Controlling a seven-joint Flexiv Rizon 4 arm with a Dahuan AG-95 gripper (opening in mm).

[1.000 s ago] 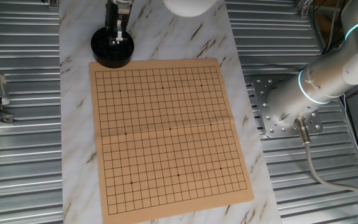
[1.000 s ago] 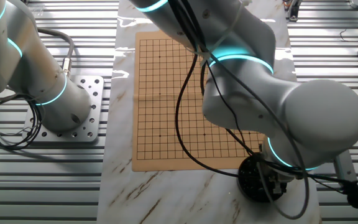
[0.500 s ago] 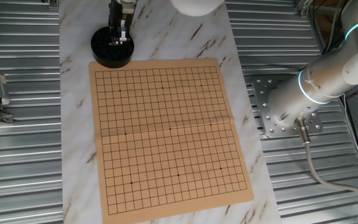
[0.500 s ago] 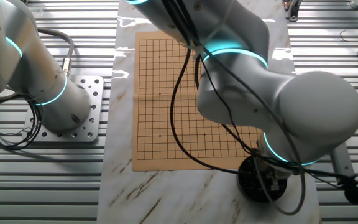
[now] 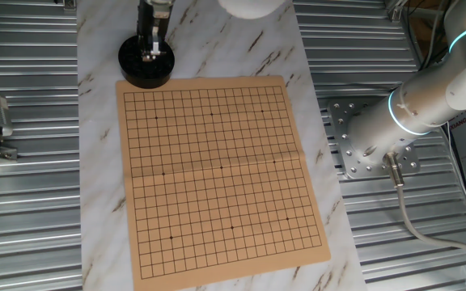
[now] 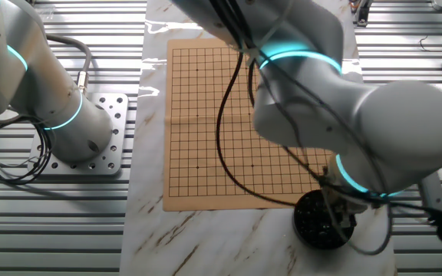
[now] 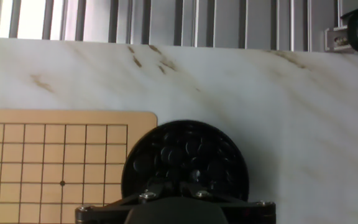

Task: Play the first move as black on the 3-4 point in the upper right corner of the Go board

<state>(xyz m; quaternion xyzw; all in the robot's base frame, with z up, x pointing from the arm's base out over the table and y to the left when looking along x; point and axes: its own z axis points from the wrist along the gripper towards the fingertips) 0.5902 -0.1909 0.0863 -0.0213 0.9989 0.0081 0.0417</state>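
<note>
Pincer over the black bowl, tips above the stones inside; can't tell if closed on one yet. Go board bare, right beside bowl on table. Best to pinch just 1 stone, lift straight up.

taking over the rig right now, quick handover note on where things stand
Gripper: over the black bowl of stones; the jaws are shut, but whether on a stone cannot be told from any view.
Bowl: on the marble slab, just off one corner of the Go board, full of black stones.
Done: arm brought to the bowl.
Left: confirm a single stone is held, lift it, carry it to the 3-4 point in the upper right corner, set it down. No stone lies on the board.
</note>
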